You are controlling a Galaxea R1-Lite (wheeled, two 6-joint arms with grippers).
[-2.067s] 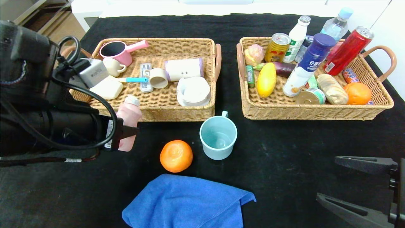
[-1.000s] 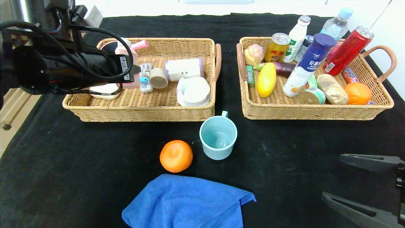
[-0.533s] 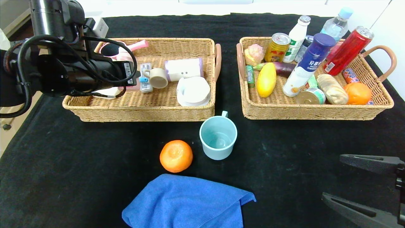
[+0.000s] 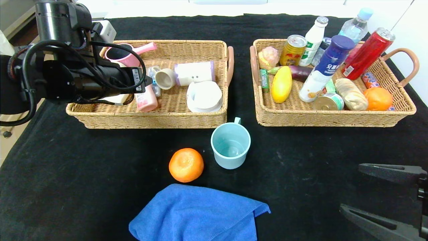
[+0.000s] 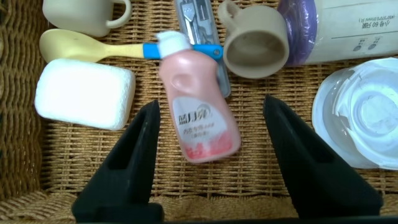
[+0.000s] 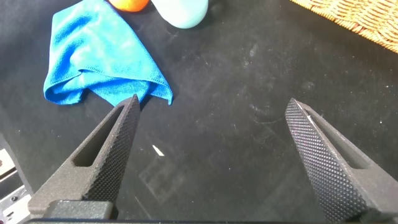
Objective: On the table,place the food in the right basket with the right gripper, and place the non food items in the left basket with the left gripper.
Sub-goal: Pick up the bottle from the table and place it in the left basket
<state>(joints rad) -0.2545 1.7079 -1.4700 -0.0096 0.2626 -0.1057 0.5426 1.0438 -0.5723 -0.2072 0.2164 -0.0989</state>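
1. The step in hand is judged to be the release of the pink bottle [image 5: 196, 104] into the left basket [image 4: 150, 117]; the bottle is seen lying on the weave, clear of both jaws.
2. The left gripper [image 5: 211, 158] is held over the basket's near-left part, with its jaws spread wide, one on each side of the bottle and touching neither side of it.
3. The bottle lies on its side. In the head view its long axis runs roughly front to back of the basket, the white cap toward the far wall and hidden under the arm, the base toward the near wall.
4. In the left wrist view the cap is seen touching a blue-handled spoon [image 5: 124, 50], with a white block [image 5: 84, 93] on one side and a beige cup [image 5: 255, 46] near the cap's other side.
5. Next, the gripper is expected to be lifted straight out of the basket without the bottle being clipped, then taken to the mug [image 4: 230, 144] or the towel [image 4: 197, 214], both in front of the basket on the table [image 4: 83, 167].
6. The orange [image 4: 186, 164], just beside the mug, is left for the right gripper [image 6: 211, 155], which is parked low, well to the right of the basket, jaws spread and empty.
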